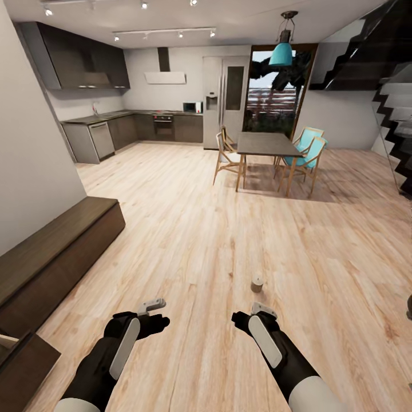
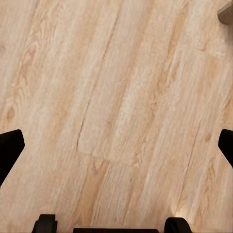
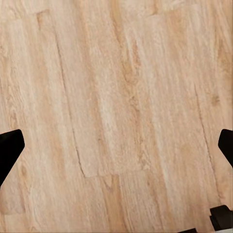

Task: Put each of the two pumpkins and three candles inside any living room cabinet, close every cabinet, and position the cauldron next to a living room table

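One candle, a short grey-beige cylinder, stands upright on the wood floor just beyond my right gripper. An edge of the candle also pokes into a corner of the left wrist view. My left gripper hovers over bare floor to the candle's left. Both wrist views look straight down at floorboards. The left gripper and the right gripper are open and hold nothing. The long low dark brown cabinet runs along the left wall. At its near end a drawer stands pulled out, a pale wood edge showing.
A dark dining table with wooden and teal chairs stands ahead to the right. Behind it lie the kitchen cupboards and a fridge. A staircase rises at the right. Wide wood floor lies between.
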{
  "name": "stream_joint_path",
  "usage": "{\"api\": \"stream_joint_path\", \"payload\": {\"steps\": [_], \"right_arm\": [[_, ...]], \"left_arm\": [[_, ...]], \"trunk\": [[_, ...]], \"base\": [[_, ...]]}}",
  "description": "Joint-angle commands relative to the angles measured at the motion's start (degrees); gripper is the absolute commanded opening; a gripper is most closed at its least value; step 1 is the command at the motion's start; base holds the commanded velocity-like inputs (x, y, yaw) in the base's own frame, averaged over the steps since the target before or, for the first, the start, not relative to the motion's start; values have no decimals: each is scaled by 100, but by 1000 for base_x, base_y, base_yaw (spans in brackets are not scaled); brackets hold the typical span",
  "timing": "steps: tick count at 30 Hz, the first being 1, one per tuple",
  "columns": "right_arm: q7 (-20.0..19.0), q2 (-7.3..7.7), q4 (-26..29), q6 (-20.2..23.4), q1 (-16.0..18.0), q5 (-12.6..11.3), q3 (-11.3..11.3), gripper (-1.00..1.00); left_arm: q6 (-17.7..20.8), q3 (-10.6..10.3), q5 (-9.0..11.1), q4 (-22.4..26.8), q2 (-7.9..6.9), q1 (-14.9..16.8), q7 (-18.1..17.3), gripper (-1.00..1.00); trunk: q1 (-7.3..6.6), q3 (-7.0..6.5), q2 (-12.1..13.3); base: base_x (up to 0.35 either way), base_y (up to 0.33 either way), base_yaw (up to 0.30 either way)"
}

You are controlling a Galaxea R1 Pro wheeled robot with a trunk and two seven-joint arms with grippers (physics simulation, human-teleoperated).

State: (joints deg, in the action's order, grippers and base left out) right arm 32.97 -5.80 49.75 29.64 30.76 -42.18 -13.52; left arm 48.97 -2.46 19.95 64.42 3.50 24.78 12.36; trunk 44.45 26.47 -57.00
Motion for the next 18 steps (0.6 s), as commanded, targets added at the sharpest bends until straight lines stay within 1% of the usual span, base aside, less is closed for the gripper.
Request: {"api": "stream_joint_path", "payload": {"steps": [1,8,18], "right_arm": [[0,0,0,-1,0,11,-1,100],[1,0,-41,10,-8,58,3,100],[3,-8,-23,-11,-9,-8,21,100]], "left_arm": [[-1,0,-1,0,-1,-2,1,100],[-9,-8,0,0,1,-1,3,100],[-5,-9,0,0,0,0,3,100]], "trunk": [[0,1,0],[0,2,0],[0,3,0]], "base": [[237,0,-24],[303,0,-7],[329,0,0]]}}
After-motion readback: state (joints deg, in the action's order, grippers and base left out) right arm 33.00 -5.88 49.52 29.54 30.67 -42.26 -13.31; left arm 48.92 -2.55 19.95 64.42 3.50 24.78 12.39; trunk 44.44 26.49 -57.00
